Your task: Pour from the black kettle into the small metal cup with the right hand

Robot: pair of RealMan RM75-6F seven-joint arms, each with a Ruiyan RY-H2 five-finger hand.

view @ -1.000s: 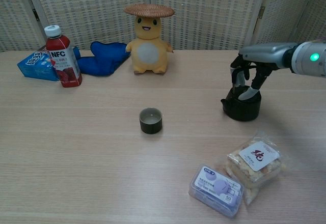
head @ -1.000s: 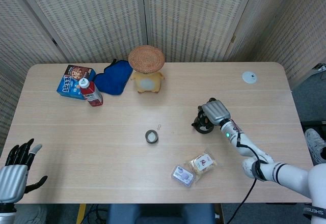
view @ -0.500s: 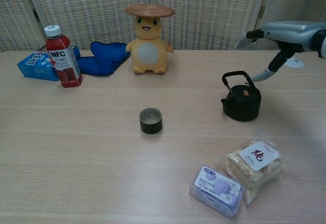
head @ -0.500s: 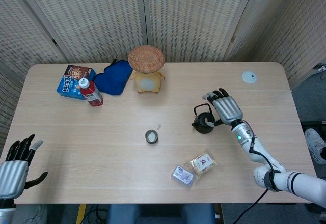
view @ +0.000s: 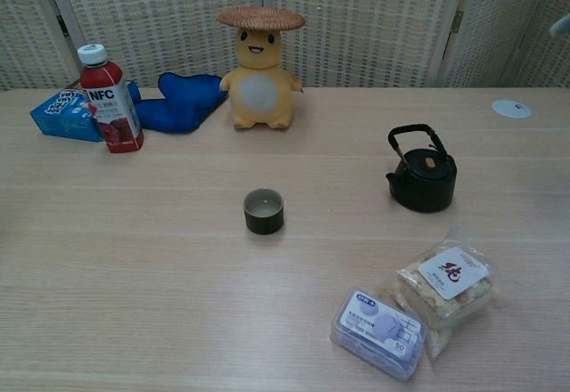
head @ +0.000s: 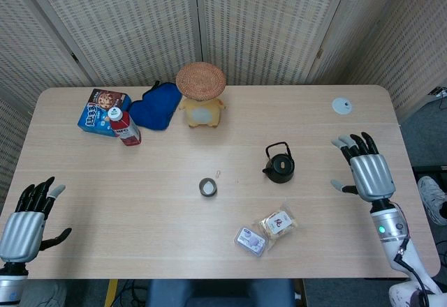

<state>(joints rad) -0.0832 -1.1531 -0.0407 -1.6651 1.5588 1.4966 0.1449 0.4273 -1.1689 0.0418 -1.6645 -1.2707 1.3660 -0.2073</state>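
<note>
The black kettle (head: 279, 165) (view: 422, 178) stands upright on the table right of centre, handle up, nothing touching it. The small metal cup (head: 207, 187) (view: 264, 210) sits upright near the table's middle, left of the kettle. My right hand (head: 364, 169) is well to the right of the kettle near the table's right edge, fingers spread and empty. My left hand (head: 28, 212) hovers at the front left edge, fingers apart, holding nothing. In the chest view only a fingertip of my right hand (view: 561, 25) shows, at the right border.
A yellow plush toy with a straw hat (head: 201, 94), a blue cloth (head: 157, 105), a red NFC bottle (head: 123, 125) and a blue snack box (head: 102, 111) line the back left. A snack packet and a purple plastic box lie at the front. A white disc (head: 341, 106) lies back right.
My right hand let go of the kettle handle, opened, and pulled away to the right edge of the table. The kettle stays put. My left hand shifted slightly.
</note>
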